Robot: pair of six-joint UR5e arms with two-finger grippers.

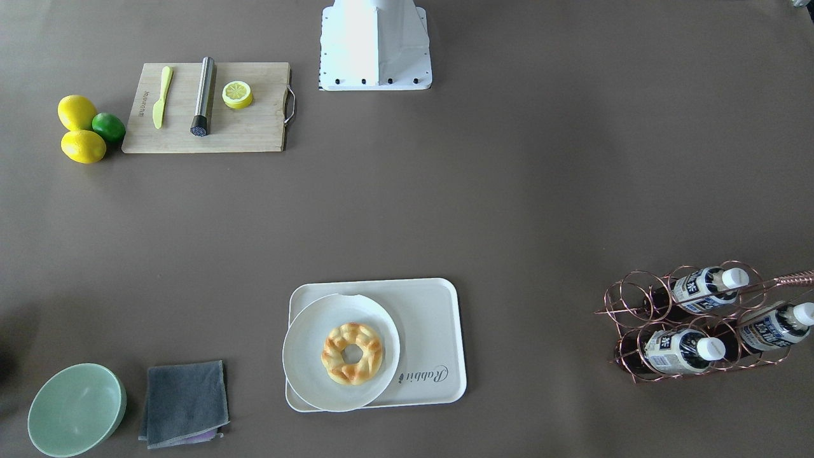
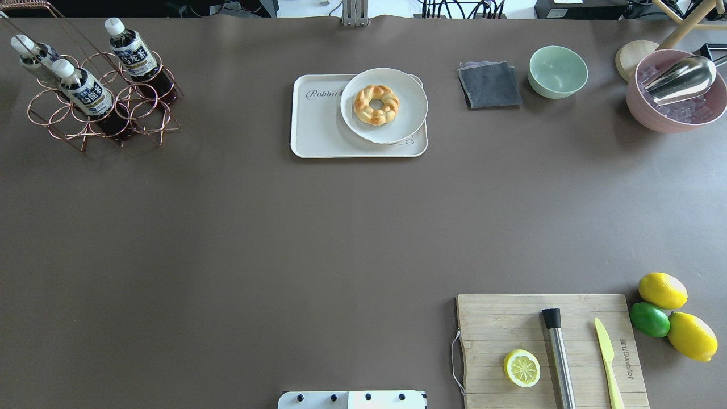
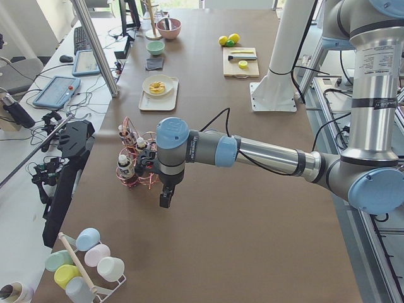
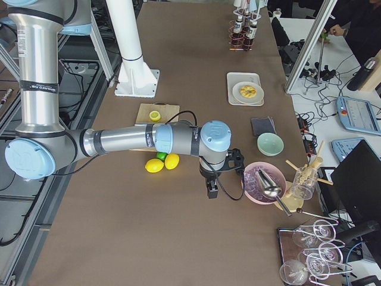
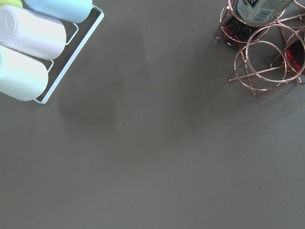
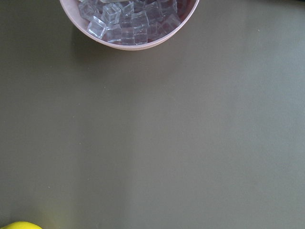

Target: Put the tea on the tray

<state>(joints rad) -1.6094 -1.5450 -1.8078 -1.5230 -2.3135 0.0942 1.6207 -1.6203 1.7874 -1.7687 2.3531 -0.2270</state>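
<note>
Where the tea sits: three alike bottles lean in a copper wire rack [image 2: 62,120] at the table's far left corner. The tea [image 2: 88,94] in front is cap up and well apart from the tray [image 2: 321,133].
Tray: a round plate [image 2: 409,111] with a ring pastry [image 2: 376,104] covers its right part; only the strip on the rack's side is bare.
Left gripper [image 3: 165,201]: hangs just beside the rack, no bottle in it; whether its jaws are parted I cannot tell.
Right gripper [image 4: 211,189]: near the pink ice bowl [image 4: 262,182], and I cannot tell how its jaws stand either.
Risk at the rack: light wire — a crooked pull could snag the bottle and drag or tip the rack.
Risk at the tray: narrow bare strip — set on the rim or against the plate, the bottle may topple.
</note>
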